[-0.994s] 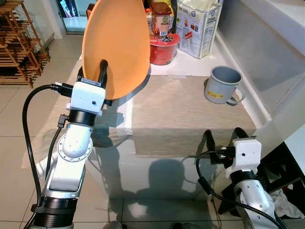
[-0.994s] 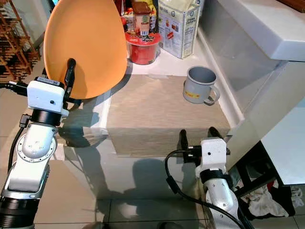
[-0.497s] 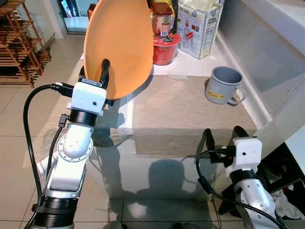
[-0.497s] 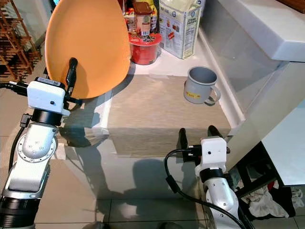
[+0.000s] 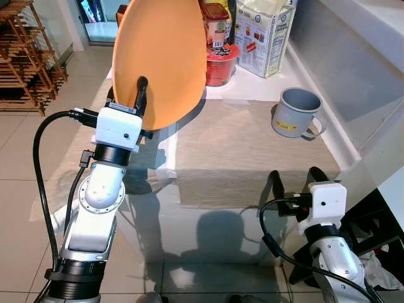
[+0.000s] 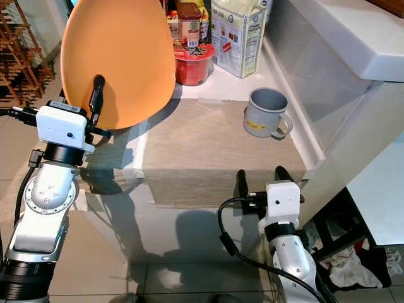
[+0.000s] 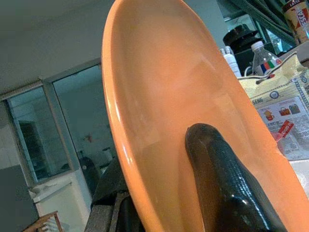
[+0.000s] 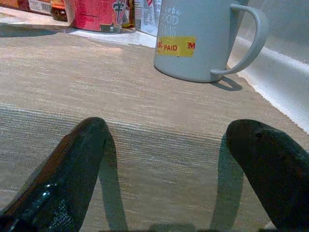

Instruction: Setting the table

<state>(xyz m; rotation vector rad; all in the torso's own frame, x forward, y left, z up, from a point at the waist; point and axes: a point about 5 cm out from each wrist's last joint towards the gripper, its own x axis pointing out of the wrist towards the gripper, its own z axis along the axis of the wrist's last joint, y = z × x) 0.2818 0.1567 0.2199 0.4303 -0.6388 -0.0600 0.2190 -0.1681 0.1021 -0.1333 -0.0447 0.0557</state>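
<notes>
**Plate in the air, mat waiting — table setting approx. half done**

Done so far, judging by how things lie: a beige placemat (image 5: 252,151) is spread on the white counter (image 5: 208,233), its near edge draping over the counter's front. A grey mug (image 5: 295,112) w/ a yellow sticker stands upright on the mat's far right corner, handle to the right, close to the wall side.

In hand: the left tool (image 5: 140,88) is clamped on the lower rim of an orange plate (image 5: 161,57); one black finger lies across the plate's face, the other is behind it. Plate is held steeply tilted, nearly on edge, above the counter's left side, over the mat's far left corner, not touching anything. Behind it at the back of the counter: red tub (image 6: 192,64), a jar w/ brown lid (image 6: 188,19), a white printed bag (image 6: 238,31).

Right tool (image 6: 260,180) hovers low at the mat's near edge, fingers apart, holding nothing; wrist view looks across the mat at the mug.

Left to do, as I judge it: level the plate, bring it over the mat's bare centre, set it down clear of the mug, release. No cutlery to be seen, so that part is prob. not begun.
</notes>
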